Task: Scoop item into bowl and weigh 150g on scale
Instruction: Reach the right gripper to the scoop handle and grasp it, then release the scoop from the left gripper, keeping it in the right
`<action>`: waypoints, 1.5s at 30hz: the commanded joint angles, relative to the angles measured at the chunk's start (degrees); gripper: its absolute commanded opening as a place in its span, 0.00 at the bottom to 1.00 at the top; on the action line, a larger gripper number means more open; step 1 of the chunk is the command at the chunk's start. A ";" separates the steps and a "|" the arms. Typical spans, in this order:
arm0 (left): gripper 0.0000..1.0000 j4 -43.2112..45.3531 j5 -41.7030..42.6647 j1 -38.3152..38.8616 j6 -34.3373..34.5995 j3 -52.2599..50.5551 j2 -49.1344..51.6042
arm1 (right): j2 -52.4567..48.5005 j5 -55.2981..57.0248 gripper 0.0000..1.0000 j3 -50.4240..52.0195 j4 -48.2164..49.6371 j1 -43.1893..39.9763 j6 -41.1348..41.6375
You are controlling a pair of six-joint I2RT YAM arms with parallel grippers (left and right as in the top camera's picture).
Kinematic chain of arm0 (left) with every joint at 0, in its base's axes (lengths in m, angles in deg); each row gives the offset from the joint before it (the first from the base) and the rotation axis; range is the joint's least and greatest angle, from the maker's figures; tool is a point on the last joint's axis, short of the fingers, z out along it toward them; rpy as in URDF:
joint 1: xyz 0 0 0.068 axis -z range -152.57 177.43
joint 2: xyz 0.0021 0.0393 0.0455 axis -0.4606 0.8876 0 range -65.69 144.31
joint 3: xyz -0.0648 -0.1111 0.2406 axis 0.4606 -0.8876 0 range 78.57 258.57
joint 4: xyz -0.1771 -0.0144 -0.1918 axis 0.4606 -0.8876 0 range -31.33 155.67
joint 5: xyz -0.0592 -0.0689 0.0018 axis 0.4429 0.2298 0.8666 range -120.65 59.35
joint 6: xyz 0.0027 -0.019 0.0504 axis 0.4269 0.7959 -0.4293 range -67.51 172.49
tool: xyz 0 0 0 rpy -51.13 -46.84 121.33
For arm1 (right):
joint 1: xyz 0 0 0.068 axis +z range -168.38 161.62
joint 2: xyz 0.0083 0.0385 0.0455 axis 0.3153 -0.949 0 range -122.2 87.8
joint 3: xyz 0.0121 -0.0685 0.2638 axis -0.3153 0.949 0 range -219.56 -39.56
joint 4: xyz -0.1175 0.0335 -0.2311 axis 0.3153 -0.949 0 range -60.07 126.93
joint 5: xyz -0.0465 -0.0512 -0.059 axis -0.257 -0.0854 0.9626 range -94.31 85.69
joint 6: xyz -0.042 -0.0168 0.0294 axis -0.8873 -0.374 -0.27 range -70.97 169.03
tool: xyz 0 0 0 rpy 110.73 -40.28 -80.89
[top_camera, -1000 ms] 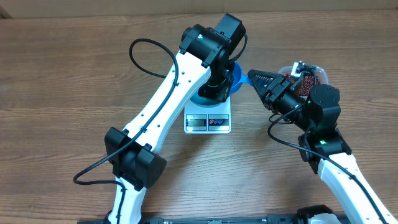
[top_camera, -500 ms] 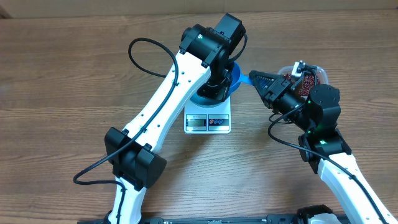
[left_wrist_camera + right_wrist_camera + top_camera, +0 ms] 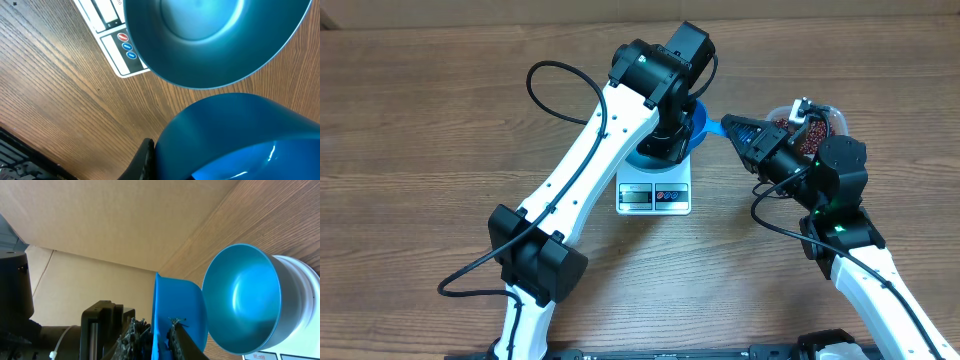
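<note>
The beans (image 3: 810, 137) are a loose heap of tiny dark red-brown bits, lying in a clear tub (image 3: 831, 113) on the counter (image 3: 440, 120), off to the right of the scale (image 3: 655, 195). The teal bowl (image 3: 200, 30) stands on the white scale, and its inside shows only smooth, bare blue. A brighter blue scoop (image 3: 175, 310) is held upright just beside the bowl's rim.

The left arm reaches diagonally across the counter and bends down over the bowl. Its left hand (image 3: 675, 135) is closed, with the scoop's rounded cup right against one dark finger (image 3: 142, 157). Whether it actually pinches the scoop, I cannot tell. The right arm comes up from the near right corner. Its right hand (image 3: 735, 130) points left toward the bowl, fingers closed in on the scoop's handle.
</note>
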 commanded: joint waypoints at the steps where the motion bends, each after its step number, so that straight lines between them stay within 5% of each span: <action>1: 0.05 -0.15 -1.07 0.70 0.31 1.11 -0.98 | -0.07 0.66 0.18 -0.90 0.42 0.28 -0.09; 15: 0.04 -0.13 -1.07 0.74 -0.09 1.11 -0.98 | -0.07 1.25 0.05 -0.87 0.39 0.28 -0.09; 45: 0.04 0.52 -1.53 0.76 -3.82 1.11 -0.98 | -0.07 -0.57 0.13 -0.87 -0.87 0.28 -0.42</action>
